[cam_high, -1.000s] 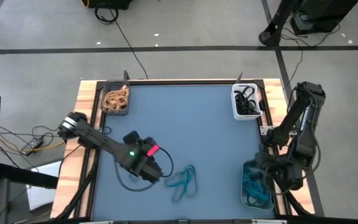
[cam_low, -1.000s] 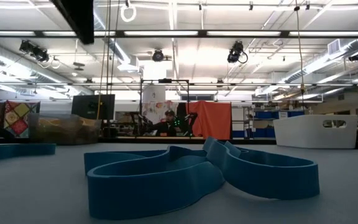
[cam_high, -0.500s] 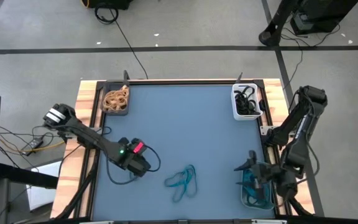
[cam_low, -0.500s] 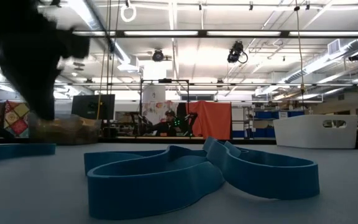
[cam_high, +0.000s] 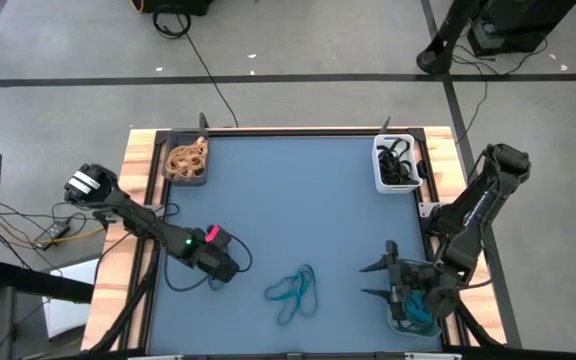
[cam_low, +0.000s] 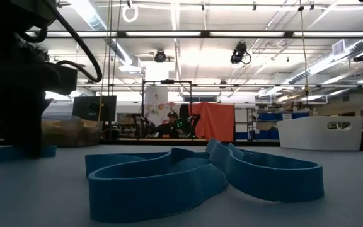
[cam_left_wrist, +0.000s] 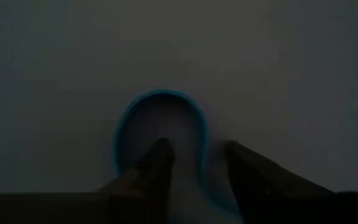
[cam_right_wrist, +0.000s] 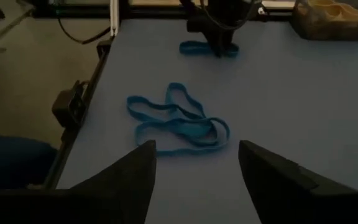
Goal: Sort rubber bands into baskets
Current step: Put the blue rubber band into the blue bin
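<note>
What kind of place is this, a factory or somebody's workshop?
Most likely a large robotics lab or test hall. The low view shows a high ceiling with strip lights and storage bins; from above, a blue work table stands on taped concrete floor.

Both arms are dark, almost black, made of slim links with rounded joints. The left arm has a white part at its outer joint and, near the wrist, a small green light and a red-pink marking. Thin black cables loop beside its wrist. The right arm is plain black; its hand has two pointed dark fingers.
</note>
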